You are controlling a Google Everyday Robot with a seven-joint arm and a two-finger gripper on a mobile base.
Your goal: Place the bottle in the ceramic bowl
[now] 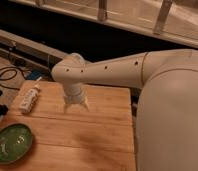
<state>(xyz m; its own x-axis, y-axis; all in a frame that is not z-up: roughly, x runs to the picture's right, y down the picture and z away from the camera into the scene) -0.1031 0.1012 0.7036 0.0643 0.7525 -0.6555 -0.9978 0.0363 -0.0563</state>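
Your single camera sits high beside the arm (117, 72), close in, looking down across the wooden table (99, 137) toward its far edge; the gripper (76, 106) hangs left of centre.

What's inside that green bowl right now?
Nothing: the ceramic bowl looks empty, with nothing covering its inside. The bottle lies on the table behind it; the open gripper hangs over the table's middle.
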